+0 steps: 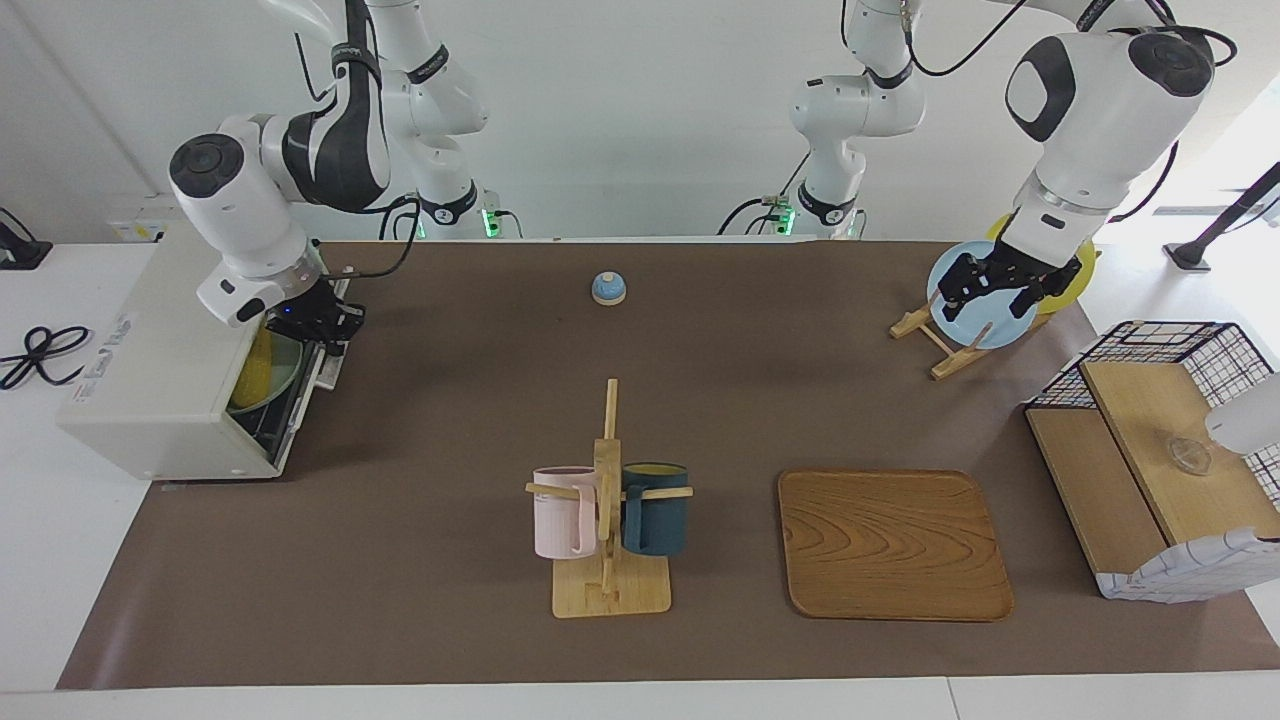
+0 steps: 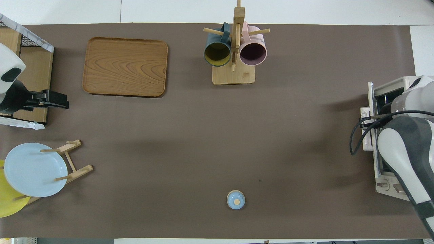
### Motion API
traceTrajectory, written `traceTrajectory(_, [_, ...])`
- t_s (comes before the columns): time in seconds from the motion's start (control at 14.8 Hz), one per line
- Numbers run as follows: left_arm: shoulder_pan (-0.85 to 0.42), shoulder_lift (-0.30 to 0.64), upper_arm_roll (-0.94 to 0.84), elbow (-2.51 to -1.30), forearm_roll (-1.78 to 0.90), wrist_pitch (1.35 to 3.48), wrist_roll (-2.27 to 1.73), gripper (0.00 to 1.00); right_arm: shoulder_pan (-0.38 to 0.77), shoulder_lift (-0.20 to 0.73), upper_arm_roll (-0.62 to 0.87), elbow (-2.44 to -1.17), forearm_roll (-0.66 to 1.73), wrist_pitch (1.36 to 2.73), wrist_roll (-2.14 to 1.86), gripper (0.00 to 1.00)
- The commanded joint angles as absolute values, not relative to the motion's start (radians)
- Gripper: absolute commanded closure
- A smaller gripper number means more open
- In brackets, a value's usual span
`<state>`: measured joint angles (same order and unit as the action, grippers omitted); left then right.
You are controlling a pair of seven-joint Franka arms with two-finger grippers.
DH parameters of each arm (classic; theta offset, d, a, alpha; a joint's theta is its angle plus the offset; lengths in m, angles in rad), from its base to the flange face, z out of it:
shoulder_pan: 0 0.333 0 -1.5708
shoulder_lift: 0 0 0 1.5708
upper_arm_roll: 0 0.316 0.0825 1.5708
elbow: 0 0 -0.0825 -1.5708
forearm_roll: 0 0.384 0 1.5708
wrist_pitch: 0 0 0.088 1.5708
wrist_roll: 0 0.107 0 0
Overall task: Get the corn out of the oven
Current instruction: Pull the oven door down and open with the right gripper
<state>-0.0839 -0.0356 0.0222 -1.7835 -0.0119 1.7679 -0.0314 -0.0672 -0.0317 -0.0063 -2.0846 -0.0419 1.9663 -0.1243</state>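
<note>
Facing view shows you the boxy off-white toaster oven (image 1: 165, 385) at the right arm's end of the table. Its dark glass door (image 1: 300, 385) hangs part way open. Inside you can see something bright yellow, the corn (image 1: 262, 362), lying in a round greenish dish. You can only see a bit of it, so its shape is hard to tell.

Your right gripper (image 1: 325, 322) is squeezed tight on the top edge of the door, at its metal bar handle. Your left gripper (image 1: 1000, 288) waits with its fingers spread wide, up near the pale blue round plate (image 1: 965, 312) on the small wooden rack.

A big brown mat (image 1: 450, 420) covers the white table. The wall is plain white. A black cable lies on the table beside the oven.

There is small writing on the oven's top (image 1: 105, 350), but you cannot read it.

Overhead view shows the right arm covering most of the oven (image 2: 403, 83).
</note>
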Motion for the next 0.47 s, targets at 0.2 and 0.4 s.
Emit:
traceTrajectory(0.2, [-0.074, -0.046, 0.015, -1.784, 0.003, 1.756, -0.031, 0.00, -0.084, 0.025, -0.012, -2.120, -0.020, 2.084, -0.117, 1.00])
traceTrajectory(0.4, [-0.083, -0.055, 0.014, -1.781, 0.003, 1.756, -0.031, 0.00, -0.049, 0.044, -0.012, -2.166, 0.005, 2.176, -0.107, 1.00])
